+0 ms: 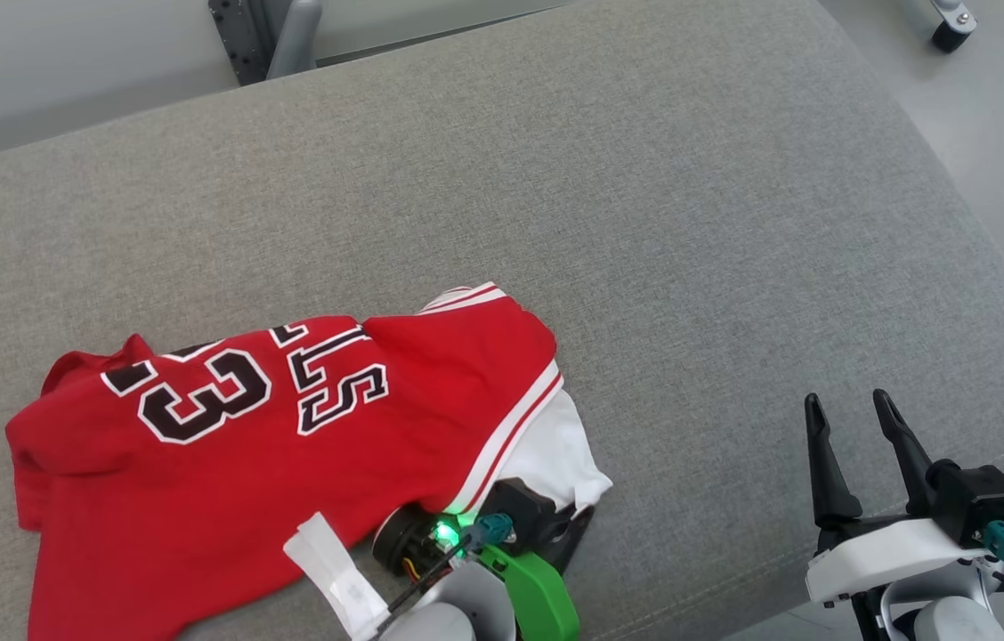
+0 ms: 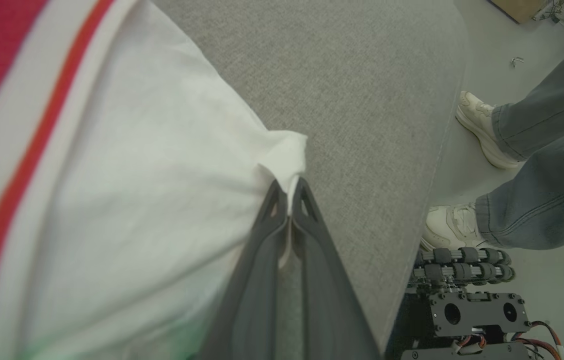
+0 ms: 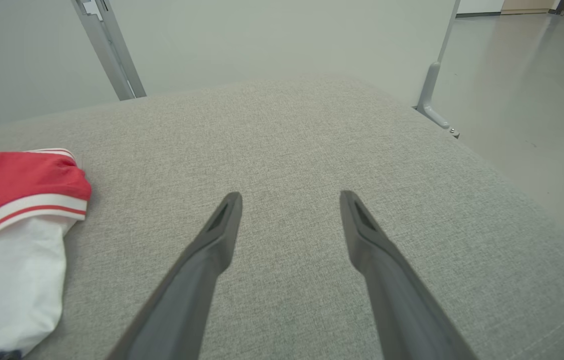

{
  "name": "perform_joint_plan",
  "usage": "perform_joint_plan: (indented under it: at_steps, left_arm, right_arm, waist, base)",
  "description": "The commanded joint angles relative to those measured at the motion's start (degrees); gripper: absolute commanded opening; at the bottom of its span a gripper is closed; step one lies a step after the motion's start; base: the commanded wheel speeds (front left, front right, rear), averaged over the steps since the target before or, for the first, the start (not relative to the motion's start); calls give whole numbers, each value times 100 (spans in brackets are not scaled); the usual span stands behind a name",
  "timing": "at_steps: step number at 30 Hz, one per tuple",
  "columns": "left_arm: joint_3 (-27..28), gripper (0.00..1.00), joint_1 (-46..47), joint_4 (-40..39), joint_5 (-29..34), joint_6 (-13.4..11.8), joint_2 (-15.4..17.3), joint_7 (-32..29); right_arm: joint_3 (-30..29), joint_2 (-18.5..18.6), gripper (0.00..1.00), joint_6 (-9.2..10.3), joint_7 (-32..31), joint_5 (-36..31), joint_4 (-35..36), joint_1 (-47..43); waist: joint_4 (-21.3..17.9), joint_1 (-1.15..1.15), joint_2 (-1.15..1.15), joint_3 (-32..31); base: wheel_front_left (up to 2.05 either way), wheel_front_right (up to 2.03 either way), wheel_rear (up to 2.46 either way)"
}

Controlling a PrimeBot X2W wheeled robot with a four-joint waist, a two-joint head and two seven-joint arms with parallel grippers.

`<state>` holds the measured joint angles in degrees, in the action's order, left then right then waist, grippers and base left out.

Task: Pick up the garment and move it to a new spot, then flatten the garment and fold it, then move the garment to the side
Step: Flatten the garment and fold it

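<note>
Jaws of left gripper (image 2: 289, 197) pinch 1 thin corner of jersey (image 1: 199, 481); right gripper (image 1: 847, 402) jaws wide, empty. Corner may slip on lifting.

The left pincer (image 2: 289, 194) is clamped on a white corner of the garment (image 2: 127, 200), which lies on the grey bench (image 2: 362, 100). A person's white shoes (image 2: 484, 131) stand on the floor (image 2: 557, 285) just beside the bench.

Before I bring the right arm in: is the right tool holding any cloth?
No, the right tool is open with only bare cushion between its fingers, and the garment lies off to its side.
</note>
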<state>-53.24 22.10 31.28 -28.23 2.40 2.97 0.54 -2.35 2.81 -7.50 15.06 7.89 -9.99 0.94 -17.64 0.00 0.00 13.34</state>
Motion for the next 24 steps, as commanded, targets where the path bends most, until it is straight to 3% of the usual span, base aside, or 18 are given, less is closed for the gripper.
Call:
perform_joint_plan:
  at_steps: [1,8,9,11,19,24]
  left_arm:
    - [-39,0,54,-64,-87,29,-5,39]
    - [-269,0,148,-329,-559,-176,-1,558]
    - [-301,27,152,-368,-630,-214,3,634]
    - [-404,100,182,-403,-761,-213,1,716]
    - [-950,100,248,-456,-1245,119,1,592]
    - [-902,100,243,-615,-1475,52,5,887]
  right_arm:
    - [-13,16,100,2,17,27,-3,55]
    - [-11,16,100,2,17,29,-12,50]
    - [-12,16,100,2,17,14,-15,32]
    - [-13,16,100,2,17,-27,-27,3]
    - [-27,16,100,2,17,-82,-46,-22]
    - [-54,16,100,2,17,-120,-10,-42]
  waist:
    - [5,0,0,-4]
    - [55,0,0,-37]
    - [71,0,0,-47]
    - [95,0,0,-67]
    - [191,0,0,-132]
    - [302,0,0,-195]
  base:
    - [0,0,0]
    - [0,0,0]
    - [0,0,0]
    - [0,0,0]
    - [0,0,0]
    - [0,0,0]
